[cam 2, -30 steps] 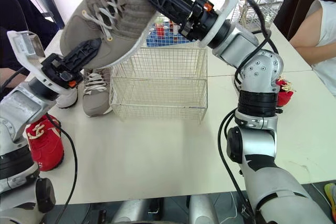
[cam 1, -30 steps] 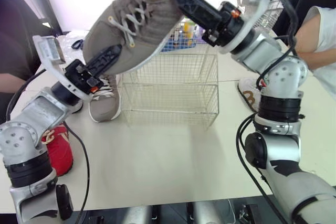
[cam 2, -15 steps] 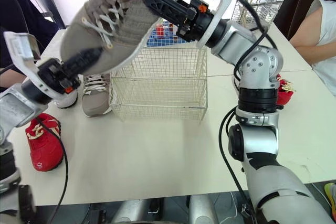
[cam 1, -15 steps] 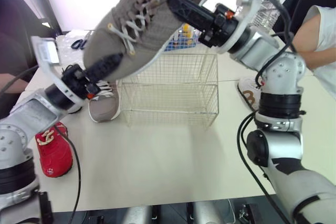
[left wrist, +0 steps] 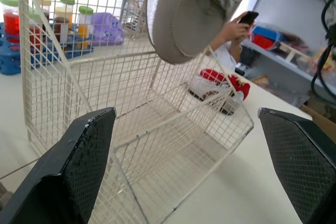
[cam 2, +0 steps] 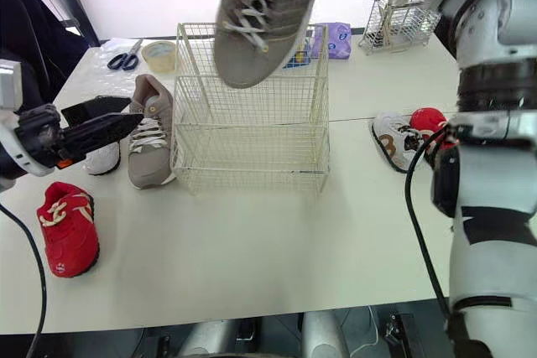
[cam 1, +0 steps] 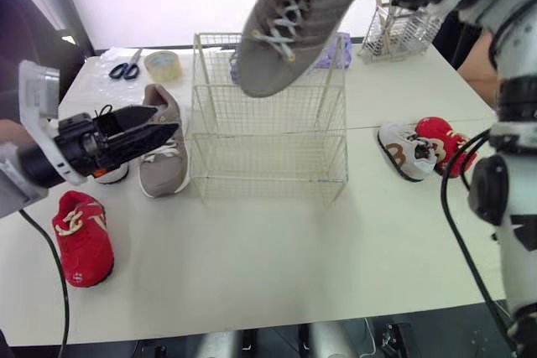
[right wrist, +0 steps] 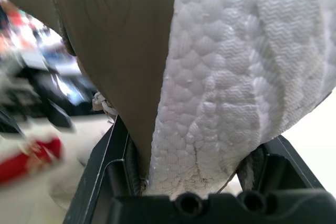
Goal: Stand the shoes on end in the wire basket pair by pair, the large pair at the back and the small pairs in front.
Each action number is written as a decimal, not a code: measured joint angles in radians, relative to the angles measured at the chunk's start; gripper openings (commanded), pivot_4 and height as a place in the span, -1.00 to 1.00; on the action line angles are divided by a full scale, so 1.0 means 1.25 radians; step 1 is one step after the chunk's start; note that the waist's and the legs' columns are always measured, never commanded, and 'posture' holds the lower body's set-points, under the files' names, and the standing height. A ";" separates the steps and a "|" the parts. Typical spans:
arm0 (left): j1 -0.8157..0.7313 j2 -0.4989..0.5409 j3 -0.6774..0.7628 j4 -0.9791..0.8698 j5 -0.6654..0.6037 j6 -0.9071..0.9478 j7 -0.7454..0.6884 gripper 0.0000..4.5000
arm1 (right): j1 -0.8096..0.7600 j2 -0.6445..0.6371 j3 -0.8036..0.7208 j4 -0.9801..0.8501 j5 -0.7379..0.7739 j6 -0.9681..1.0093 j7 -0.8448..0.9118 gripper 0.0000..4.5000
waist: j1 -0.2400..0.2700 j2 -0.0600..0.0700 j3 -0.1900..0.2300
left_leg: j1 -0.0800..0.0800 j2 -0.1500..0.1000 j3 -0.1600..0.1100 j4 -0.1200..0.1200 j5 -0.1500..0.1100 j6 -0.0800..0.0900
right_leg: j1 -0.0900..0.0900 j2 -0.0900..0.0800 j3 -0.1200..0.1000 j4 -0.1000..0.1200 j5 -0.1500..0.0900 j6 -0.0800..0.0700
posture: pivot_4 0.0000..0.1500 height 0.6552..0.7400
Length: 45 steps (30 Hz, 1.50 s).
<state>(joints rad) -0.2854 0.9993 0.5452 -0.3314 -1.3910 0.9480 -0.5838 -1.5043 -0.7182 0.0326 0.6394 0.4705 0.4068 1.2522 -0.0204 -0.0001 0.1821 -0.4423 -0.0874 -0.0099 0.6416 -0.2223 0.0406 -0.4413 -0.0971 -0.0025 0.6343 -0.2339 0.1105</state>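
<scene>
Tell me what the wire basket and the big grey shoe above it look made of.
The wire basket: thin metal wire, probably cream-coated, an open see-through grid. The big grey shoe: taupe upper, suede or fabric, hard to tell, with white laces; its sole looks like white pebbled foam.

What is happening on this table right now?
The right gripper holds a large grey shoe toe-down above the wire basket, which has no shoes in it. The left gripper is open beside the basket, near the second grey shoe. A small red shoe and three more small shoes lie on the table.
</scene>
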 measured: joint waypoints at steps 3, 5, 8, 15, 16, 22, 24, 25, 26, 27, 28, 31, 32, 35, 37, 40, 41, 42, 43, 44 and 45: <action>0.001 -0.001 0.000 -0.004 0.019 -0.006 -0.013 0.99 | -0.075 0.003 0.030 0.125 -0.073 -0.129 0.082 -0.15 | 0.000 0.001 0.000 | 0.000 0.000 0.000 -0.001 0.000 0.000 | 0.000 0.000 0.000 0.000 0.000 0.000 | 1.00 1.00; 0.003 -0.007 0.000 -0.009 0.028 -0.016 -0.017 0.99 | -0.118 0.004 0.047 0.186 -0.120 -0.216 0.119 -0.15 | 0.001 0.001 0.000 | 0.000 0.000 0.000 -0.001 0.000 -0.001 | 0.000 0.000 0.000 0.000 0.000 0.000 | 1.00 1.00; 0.006 -0.018 0.000 -0.019 0.041 -0.020 -0.018 0.99 | -0.159 0.012 0.059 0.256 -0.172 -0.320 0.151 -0.15 | 0.005 0.000 0.000 | 0.001 0.000 0.000 0.000 0.000 0.000 | 0.000 0.000 0.000 0.000 0.000 0.000 | 1.00 1.00; 0.011 -0.027 0.000 -0.029 0.059 -0.031 -0.017 0.99 | -0.219 0.029 0.042 0.367 -0.202 -0.316 0.240 -0.15 | 0.005 0.001 0.000 | 0.002 0.000 0.000 -0.001 0.001 -0.002 | 0.000 0.000 0.000 -0.001 0.000 0.000 | 1.00 1.00; 0.012 -0.031 0.000 -0.030 0.059 -0.033 -0.017 0.99 | -0.223 0.029 0.033 0.371 -0.199 -0.302 0.261 -0.15 | 0.004 0.001 0.000 | 0.001 0.000 0.000 -0.002 0.002 -0.003 | 0.001 0.000 0.000 -0.001 0.000 0.000 | 1.00 1.00; 0.013 -0.039 0.000 -0.034 0.072 -0.038 -0.017 0.99 | -0.232 0.028 0.011 0.387 -0.203 -0.264 0.284 -0.15 | 0.002 0.001 0.000 | 0.001 0.000 0.000 -0.007 0.003 -0.006 | -0.002 0.000 0.000 -0.001 0.000 0.000 | 1.00 1.00; 0.013 -0.040 0.000 -0.034 0.077 -0.039 -0.018 0.99 | -0.247 0.028 0.002 0.399 -0.210 -0.265 0.279 -0.15 | 0.001 0.001 0.000 | 0.001 0.000 0.000 -0.009 0.004 -0.007 | -0.003 0.000 0.000 -0.001 0.000 0.000 | 1.00 1.00; 0.012 -0.040 0.000 -0.034 0.079 -0.040 -0.019 0.99 | -0.255 0.028 -0.003 0.404 -0.215 -0.272 0.270 -0.15 | 0.001 0.001 0.001 | 0.001 0.000 0.000 -0.009 0.004 -0.007 | -0.003 0.000 0.000 -0.001 0.000 0.000 | 1.00 1.00; 0.010 -0.041 -0.001 -0.033 0.083 -0.042 -0.020 0.99 | -0.266 0.028 -0.006 0.411 -0.222 -0.283 0.253 -0.15 | 0.001 0.001 0.001 | 0.001 0.000 0.000 -0.010 0.004 -0.007 | -0.003 0.000 0.000 -0.001 0.000 -0.001 | 1.00 1.00; 0.008 -0.042 -0.002 -0.033 0.084 -0.044 -0.020 0.99 | -0.274 0.027 -0.007 0.419 -0.226 -0.289 0.242 -0.15 | 0.000 0.001 0.001 | 0.001 0.000 0.000 -0.010 0.004 -0.007 | -0.003 0.000 0.000 -0.001 0.000 -0.001 | 1.00 1.00; 0.004 -0.044 -0.004 -0.031 0.088 -0.048 -0.021 0.99 | -0.288 0.025 -0.009 0.430 -0.235 -0.296 0.229 -0.15 | 0.000 0.001 0.001 | 0.001 0.000 0.000 -0.010 0.004 -0.007 | -0.003 0.000 0.000 -0.001 0.000 -0.001 | 1.00 1.00; -0.001 -0.046 -0.015 -0.027 0.099 -0.051 -0.027 0.99 | -0.313 0.023 -0.015 0.438 -0.252 -0.320 0.209 -0.15 | 0.000 0.001 0.001 | 0.001 0.000 0.000 -0.010 0.004 -0.007 | -0.003 0.000 0.000 -0.001 0.000 -0.001 | 1.00 1.00; -0.002 -0.048 -0.017 -0.027 0.103 -0.051 -0.031 0.99 | -0.318 0.023 -0.015 0.442 -0.257 -0.326 0.207 -0.15 | 0.000 0.001 0.001 | 0.001 0.000 0.000 -0.010 0.004 -0.007 | -0.003 0.000 0.000 -0.001 0.000 -0.001 | 1.00 1.00; -0.003 -0.050 -0.018 -0.024 0.116 -0.054 -0.040 0.99 | -0.319 0.024 -0.013 0.458 -0.282 -0.348 0.204 -0.15 | 0.000 0.001 0.001 | 0.001 0.000 0.000 -0.009 0.004 -0.007 | -0.002 0.000 0.000 -0.001 0.000 0.000 | 1.00 1.00; -0.005 -0.053 -0.018 -0.021 0.123 -0.056 -0.045 0.99 | -0.314 0.025 -0.005 0.463 -0.304 -0.369 0.203 -0.15 | 0.000 0.001 0.001 | 0.001 0.000 0.000 -0.009 0.004 -0.007 | -0.002 0.000 0.000 -0.001 0.000 0.000 | 1.00 1.00; -0.011 -0.060 -0.020 -0.019 0.130 -0.057 -0.048 0.99 | -0.291 0.033 0.003 0.467 -0.329 -0.402 0.204 -0.15 | 0.000 0.001 0.001 | 0.001 0.000 0.000 -0.009 0.004 -0.007 | -0.002 0.000 0.000 -0.001 0.000 0.000 | 1.00 1.00; -0.015 -0.062 -0.021 -0.019 0.131 -0.057 -0.050 0.99 | -0.281 0.037 0.006 0.467 -0.338 -0.417 0.204 -0.15 | 0.000 0.001 0.001 | 0.001 0.000 0.000 -0.009 0.004 -0.007 | -0.002 0.000 0.000 -0.001 0.000 0.000 | 1.00 1.00; -0.017 -0.063 -0.021 -0.019 0.132 -0.057 -0.050 0.99 | -0.268 0.042 0.013 0.467 -0.348 -0.434 0.204 -0.15 | 0.000 0.001 0.001 | 0.001 0.000 0.000 -0.009 0.004 -0.007 | -0.002 0.000 0.000 -0.001 0.000 0.000 | 1.00 1.00; -0.019 -0.063 -0.021 -0.019 0.134 -0.057 -0.050 0.99 | -0.257 0.048 0.017 0.467 -0.358 -0.447 0.205 -0.15 | 0.000 0.001 0.001 | 0.001 0.000 0.000 -0.009 0.004 -0.007 | -0.002 0.000 0.000 -0.001 0.000 0.000 | 1.00 1.00; -0.019 -0.064 -0.021 -0.019 0.135 -0.057 -0.050 0.99 | -0.245 0.056 0.020 0.470 -0.367 -0.460 0.205 -0.15 | 0.000 0.001 0.001 | 0.001 0.000 0.000 -0.009 0.004 -0.007 | -0.003 0.000 0.000 -0.001 0.000 0.000 | 1.00 1.00; -0.019 -0.066 -0.021 -0.019 0.136 -0.057 -0.050 0.99 | -0.234 0.060 0.024 0.475 -0.374 -0.472 0.205 -0.15 | -0.001 0.001 0.001 | 0.001 0.000 0.000 -0.009 0.004 -0.007 | -0.003 0.000 0.000 0.000 0.000 0.000 | 1.00 1.00</action>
<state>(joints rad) -0.3093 0.9163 0.5186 -0.3558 -1.2211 0.8767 -0.6460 -1.7973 -0.6432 0.0631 1.2329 0.0031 -0.1828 1.5082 -0.0211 0.0013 0.1829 -0.4409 -0.0875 -0.0099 0.6307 -0.2171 0.0322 -0.4446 -0.0965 -0.0025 0.6337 -0.2336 0.1100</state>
